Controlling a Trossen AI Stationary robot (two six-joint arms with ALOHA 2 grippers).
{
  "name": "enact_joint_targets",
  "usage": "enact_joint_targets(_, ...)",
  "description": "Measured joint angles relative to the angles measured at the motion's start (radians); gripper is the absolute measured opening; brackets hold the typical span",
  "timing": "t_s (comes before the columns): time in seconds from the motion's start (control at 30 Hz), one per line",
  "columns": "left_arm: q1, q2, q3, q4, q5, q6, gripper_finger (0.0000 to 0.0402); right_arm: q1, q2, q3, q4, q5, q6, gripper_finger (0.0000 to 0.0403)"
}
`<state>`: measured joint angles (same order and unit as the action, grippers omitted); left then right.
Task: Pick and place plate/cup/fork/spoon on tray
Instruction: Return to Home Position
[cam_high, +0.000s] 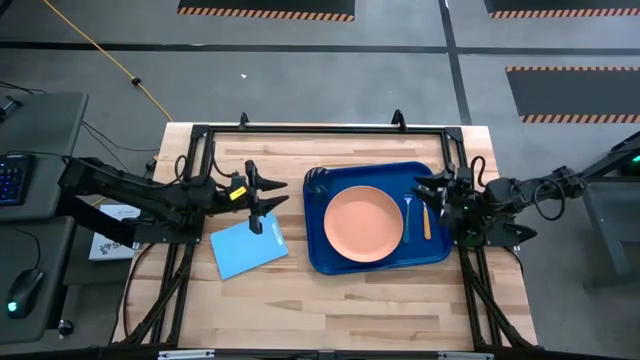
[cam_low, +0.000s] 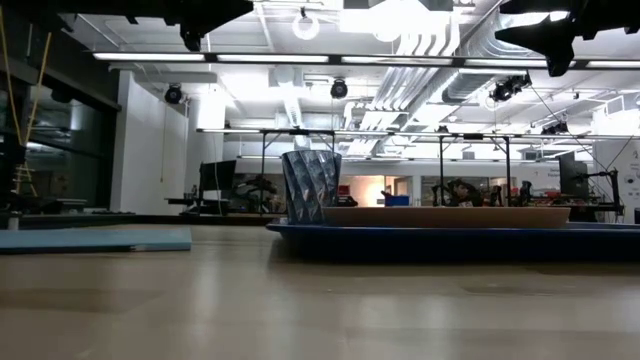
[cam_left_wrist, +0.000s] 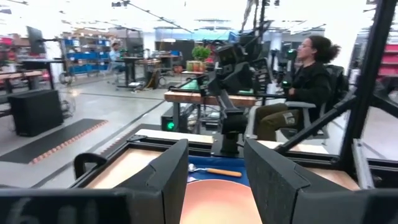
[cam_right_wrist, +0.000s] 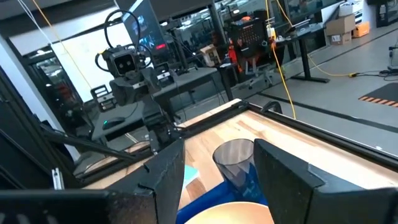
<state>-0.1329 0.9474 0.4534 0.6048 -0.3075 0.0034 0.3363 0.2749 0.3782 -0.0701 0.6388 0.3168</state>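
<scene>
The dark blue tray (cam_high: 320, 255) lies right of the table's middle. On it rest the peach-orange plate (cam_high: 365, 222), the dark grey cup (cam_high: 318, 182) upright in its far left corner, and the blue-teal fork (cam_high: 410, 206) and the orange-handled spoon (cam_high: 427, 222) side by side right of the plate. My left gripper (cam_high: 268, 195) is open and empty in the air left of the tray, pointing at it. My right gripper (cam_high: 428, 190) is open and empty above the tray's right edge. Both hang high above the table in the low view.
A light-blue flat sheet (cam_high: 248, 247) lies on the table left of the tray, under my left gripper. A black frame (cam_high: 320, 128) runs along the table's far edge and sides. A person (cam_left_wrist: 305, 81) sits beyond the table's right side.
</scene>
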Motion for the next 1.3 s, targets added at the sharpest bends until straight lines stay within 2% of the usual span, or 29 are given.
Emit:
enact_joint_targets(0.5,0.000,-0.026,0.000,-0.019,-0.025,-0.001,0.0147,0.000,0.000,0.000,-0.001,0.000,0.000,0.0184)
enact_joint_targets(0.7,0.000,-0.157,0.001,-0.163,-0.054,0.000,0.0141,0.000,0.000,0.000,-0.008,-0.002,0.002,0.0184)
enact_joint_targets(0.9,0.000,-0.294,-0.001,-0.342,-0.071,-0.016,0.0102,0.000,0.001,0.000,-0.049,-0.003,0.053,0.0184)
enact_joint_targets(1.13,0.004,-0.415,-0.191,-0.200,-0.084,-0.035,0.0013,0.000,0.000,0.000,-0.053,0.006,0.069,0.0184)
enact_joint_targets(1.3,0.010,-0.500,-0.333,-0.148,-0.114,-0.080,0.0006,0.000,0.000,0.000,-0.054,0.008,0.069,0.0184)
